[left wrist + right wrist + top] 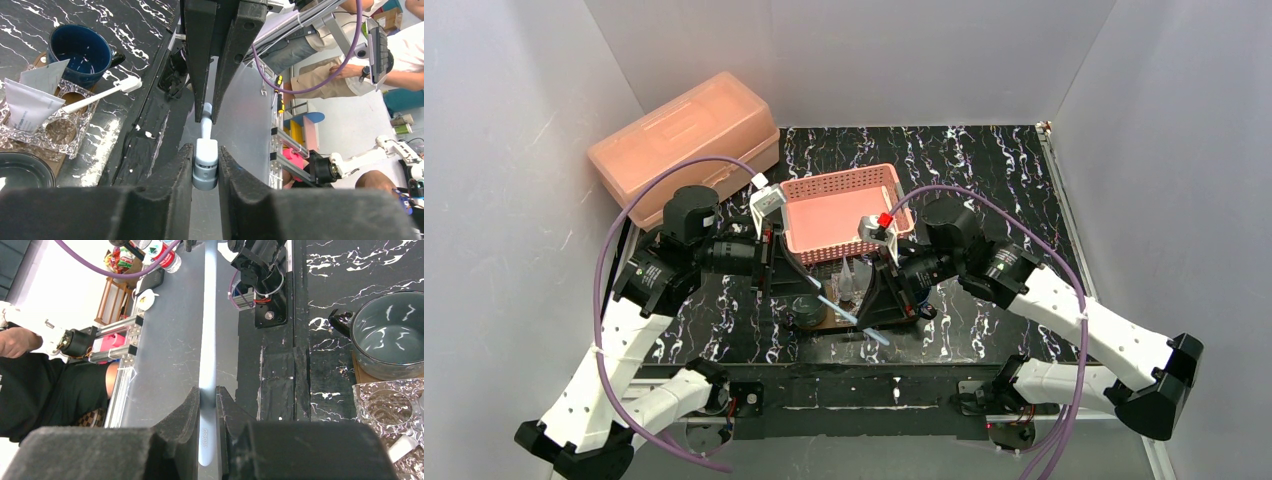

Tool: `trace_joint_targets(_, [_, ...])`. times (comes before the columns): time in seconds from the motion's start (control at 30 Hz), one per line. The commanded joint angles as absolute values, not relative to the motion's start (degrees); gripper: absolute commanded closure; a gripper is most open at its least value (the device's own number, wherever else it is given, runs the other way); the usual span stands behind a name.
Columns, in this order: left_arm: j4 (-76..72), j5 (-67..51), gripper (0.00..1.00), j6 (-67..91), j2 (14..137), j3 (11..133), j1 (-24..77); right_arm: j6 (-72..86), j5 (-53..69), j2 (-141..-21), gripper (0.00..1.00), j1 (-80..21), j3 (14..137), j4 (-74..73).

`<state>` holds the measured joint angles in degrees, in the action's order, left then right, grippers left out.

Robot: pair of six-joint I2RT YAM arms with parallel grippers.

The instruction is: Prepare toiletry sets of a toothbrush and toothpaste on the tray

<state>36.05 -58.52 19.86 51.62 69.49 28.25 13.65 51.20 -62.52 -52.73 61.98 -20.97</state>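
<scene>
Tabletop (984, 180): one, black with white veining, carrying everything.
Lidded box (686, 140): one, peach plastic, at the far left corner.
Basket (839, 212): one, pink lattice, mid-table, a thin pale item visible inside.
Arms: two, both reaching in toward the middle, in front of the basket.
Tray (836, 322): one brown board, mostly hidden beneath the two wrists; only a sliver showed.
Cups: two, a blue mug (80, 52) and a grey cup (392, 335), each beside a crinkled foil holder (45, 131).
Tubes (30, 107): two silvery-white ones, standing on the foil holder.
Toothbrushes: two seen; one lay across the foil holder (102, 95), the other (849, 315) was held above the tray by both arms.
Left fingers (205, 167): closed on that toothbrush's thick grey end.
Right fingers (207, 405): pinched shut on its thin white shaft.
</scene>
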Motion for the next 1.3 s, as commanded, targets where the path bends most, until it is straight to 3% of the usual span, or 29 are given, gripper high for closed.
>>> trace_joint_targets(0.0, [36.0, -59.9, 0.88, 19.2, 50.6, 69.5, 28.7, 14.6, 51.0, -61.1, 0.99, -52.8, 61.2, -18.1])
trace_joint_targets(0.07, [36.0, -59.6, 1.00, 19.2, 50.6, 69.5, 28.7, 14.5, 50.7, -61.0, 0.97, -52.8, 61.0, -18.1])
trace_joint_targets(0.17, [36.0, -59.5, 1.00, 19.3, 50.6, 69.5, 28.7, 14.4, 50.2, -60.6, 0.92, -52.8, 60.6, -18.2])
trace_joint_targets(0.3, [36.1, -59.0, 1.00, 19.9, 50.2, 69.5, 28.8, 13.7, 48.4, -60.2, 0.71, -52.8, 60.7, -19.2])
trace_joint_targets(0.4, [38.0, -57.3, 1.00, 19.1, 50.3, 69.8, 28.8, 12.6, 46.3, -59.8, 0.64, -52.8, 61.5, -20.7])
trace_joint_targets(0.8, [50.2, -41.7, 1.00, 14.3, 49.8, 74.8, 34.0, 12.4, 22.9, -55.0, 0.34, -52.7, 65.4, -25.4])
trace_joint_targets(1.0, [54.3, -32.0, 1.00, 14.9, 49.3, 77.8, 36.9, 15.4, 7.0, -53.0, 0.31, -52.8, 65.8, -26.5])
trace_joint_targets(1.27, [57.2, -13.5, 1.00, 17.0, 49.9, 79.2, 43.0, 17.1, 0.3, -53.1, 0.31, -52.7, 64.6, -25.1])
